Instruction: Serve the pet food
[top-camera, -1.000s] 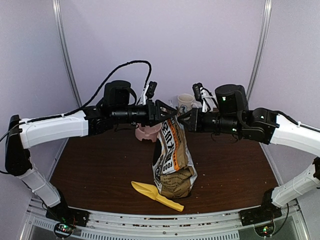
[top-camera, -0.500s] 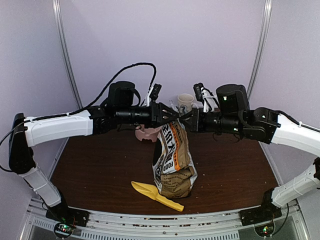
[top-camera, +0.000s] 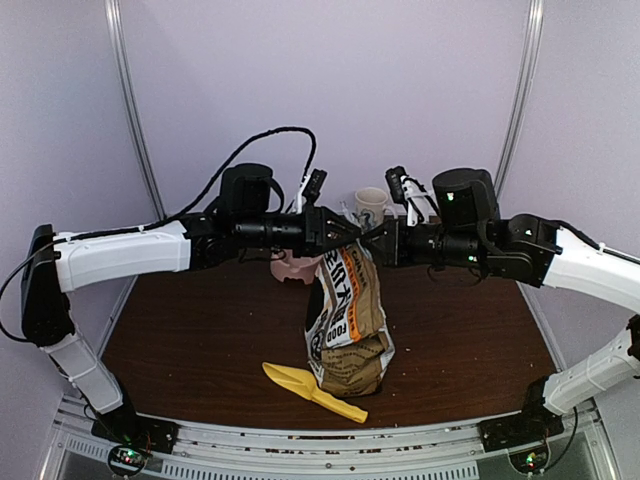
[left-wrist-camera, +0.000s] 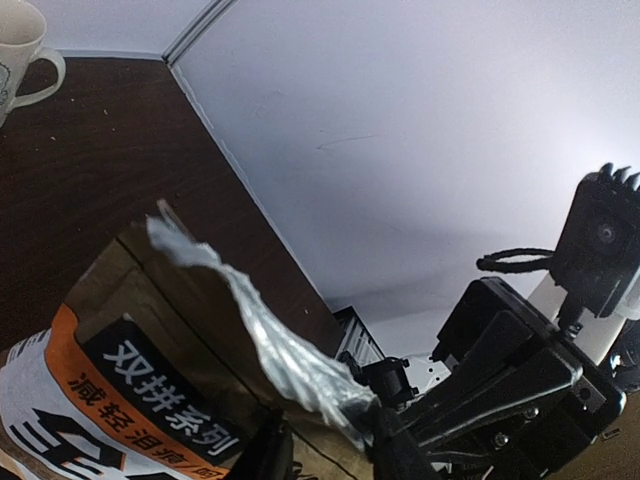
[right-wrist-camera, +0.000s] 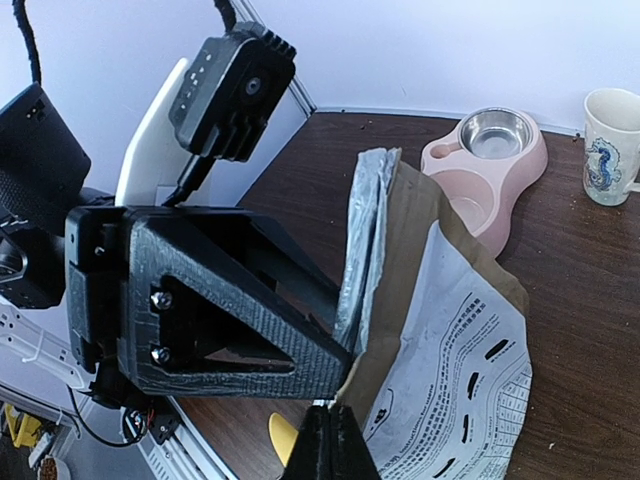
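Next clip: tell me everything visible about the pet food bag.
The bag looks like tan and white paper with black and orange print, including Chinese characters, and silvery foil lining shows at the top. It stands upright, crumpled low down, on the brown table near the front centre, beside a yellow scoop. The right gripper is shut on its top edge. The left gripper has that edge between its fingers, but whether it grips is unclear. What is inside cannot be seen.
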